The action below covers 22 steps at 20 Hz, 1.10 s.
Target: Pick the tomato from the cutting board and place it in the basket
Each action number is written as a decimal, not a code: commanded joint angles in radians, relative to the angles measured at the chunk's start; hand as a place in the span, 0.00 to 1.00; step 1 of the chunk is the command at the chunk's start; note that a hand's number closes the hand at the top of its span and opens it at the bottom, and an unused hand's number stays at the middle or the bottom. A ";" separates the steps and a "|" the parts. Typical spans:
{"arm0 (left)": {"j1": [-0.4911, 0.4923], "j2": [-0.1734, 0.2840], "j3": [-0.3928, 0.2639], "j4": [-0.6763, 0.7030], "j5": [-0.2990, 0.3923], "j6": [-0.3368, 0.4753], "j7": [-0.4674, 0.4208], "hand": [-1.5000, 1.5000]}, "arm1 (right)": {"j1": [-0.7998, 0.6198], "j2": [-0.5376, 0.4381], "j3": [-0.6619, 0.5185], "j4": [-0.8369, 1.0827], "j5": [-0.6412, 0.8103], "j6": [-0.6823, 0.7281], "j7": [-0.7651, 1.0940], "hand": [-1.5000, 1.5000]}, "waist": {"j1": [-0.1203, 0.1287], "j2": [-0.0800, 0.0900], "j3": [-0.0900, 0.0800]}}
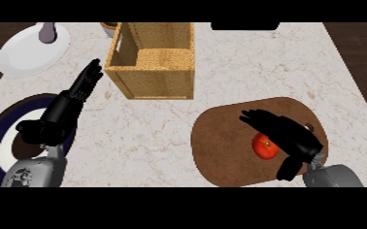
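Two hands show, both with fingers straight and holding nothing. Nearest, at right, the right hand point(287, 133) lies over the brown cutting board point(222, 140), with the tomato point(264, 146) just beside its palm, partly hidden and not yet grasped. To do this well, I judge it should curl thumb and fingers around the tomato before lifting. At left, the left hand point(72, 99) rests. Farther off stands the basket point(150, 80), close to the board.

Single head view, steeply down onto counter point(237, 77), fairly near
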 commanded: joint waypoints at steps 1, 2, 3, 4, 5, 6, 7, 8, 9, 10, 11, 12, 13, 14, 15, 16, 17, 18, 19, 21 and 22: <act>-0.046 -0.008 0.007 0.022 -0.003 -0.005 0.019 0.50 | 0.031 -0.022 0.015 -0.024 0.024 0.030 -0.034 0.00 | -0.003 0.000 0.000; -0.017 -0.001 0.007 -0.006 -0.011 -0.005 0.031 0.50 | -0.002 -0.001 0.022 0.082 0.046 -0.020 -0.057 1.00 | 0.001 0.000 0.000; -0.066 -0.037 -0.014 0.057 -0.043 0.036 -0.007 0.50 | -0.014 -0.032 0.038 0.066 0.059 0.012 -0.067 1.00 | -0.002 0.001 0.000; -0.005 -0.022 -0.008 0.012 -0.029 0.010 0.004 0.50 | 0.020 -0.005 0.070 0.061 0.104 -0.045 -0.045 1.00 | 0.000 0.000 0.000; -0.020 0.001 0.022 0.011 -0.001 -0.012 0.003 0.50 | 0.019 -0.037 0.064 0.094 0.107 -0.057 -0.095 1.00 | 0.001 0.000 0.000; -0.001 -0.029 -0.008 -0.021 -0.024 0.002 0.025 0.50 | 0.018 -0.012 0.032 0.040 0.086 -0.005 -0.061 1.00 | -0.001 0.000 0.000; -0.031 0.011 0.044 0.059 0.009 -0.037 -0.037 0.50 | -0.026 0.019 0.047 0.081 0.091 -0.008 -0.057 1.00 | 0.000 0.000 0.000; -0.015 -0.033 -0.010 -0.025 -0.017 -0.005 0.039 0.50 | -0.017 0.003 0.030 0.123 0.103 -0.066 -0.095 1.00 | 0.001 0.000 0.000; -0.008 0.025 0.052 -0.005 0.014 -0.042 0.024 0.50 | 0.025 -0.020 0.041 0.044 0.112 -0.039 -0.080 1.00 | -0.001 -0.001 0.000; -0.064 0.012 0.050 0.091 0.007 -0.040 -0.022 0.50 | -0.071 0.006 0.035 0.165 0.125 -0.082 -0.110 1.00 | 0.001 0.001 0.000; -0.013 0.001 0.033 0.054 -0.011 -0.028 -0.030 0.50 | -0.031 0.001 0.070 0.153 0.159 -0.133 -0.129 1.00 | 0.002 0.001 0.000; 0.001 0.000 0.039 0.018 0.008 -0.033 -0.014 0.50 | 0.042 -0.015 0.097 0.077 0.176 -0.156 -0.137 1.00 | -0.001 -0.001 0.000; -0.046 -0.015 0.022 0.035 -0.014 -0.011 0.000 0.50 | 0.049 -0.012 0.110 0.069 0.191 -0.201 -0.151 1.00 | -0.003 0.000 0.000; 0.043 -0.001 0.012 -0.022 -0.031 -0.023 -0.027 0.50 | 0.003 0.010 0.097 0.135 0.197 -0.232 -0.156 1.00 | 0.005 0.000 0.000; -0.064 -0.013 0.018 0.030 -0.019 -0.014 0.028 0.50 | -0.023 -0.019 0.064 0.076 0.171 -0.160 -0.163 1.00 | -0.002 0.000 0.000; -0.016 -0.028 0.009 -0.038 -0.007 -0.013 0.053 0.50 | 0.000 -0.022 0.058 0.004 0.165 -0.142 -0.150 1.00 | -0.001 -0.001 0.000; -0.057 0.033 0.068 0.034 0.019 -0.046 0.021 0.50 | 0.083 0.147 0.202 -0.043 0.272 -0.184 0.053 1.00 | -0.008 -0.002 -0.001; -0.015 -0.013 0.028 0.007 0.003 -0.023 0.023 0.50 | 0.064 0.252 0.243 -0.058 0.302 -0.163 0.165 1.00 | -0.002 -0.005 -0.001; -0.029 -0.009 0.018 0.011 -0.007 -0.028 0.010 0.50 | 0.021 0.298 0.283 -0.043 0.287 -0.140 0.268 1.00 | 0.012 -0.004 -0.002; -0.045 -0.017 0.007 0.009 0.003 -0.036 0.036 0.50 | 0.044 0.302 0.356 -0.023 0.265 -0.176 0.374 1.00 | 0.030 -0.003 0.000; -0.056 -0.014 0.008 0.016 -0.002 -0.034 0.037 0.50 | 0.032 0.304 0.370 -0.042 0.254 -0.178 0.416 1.00 | 0.030 -0.004 0.000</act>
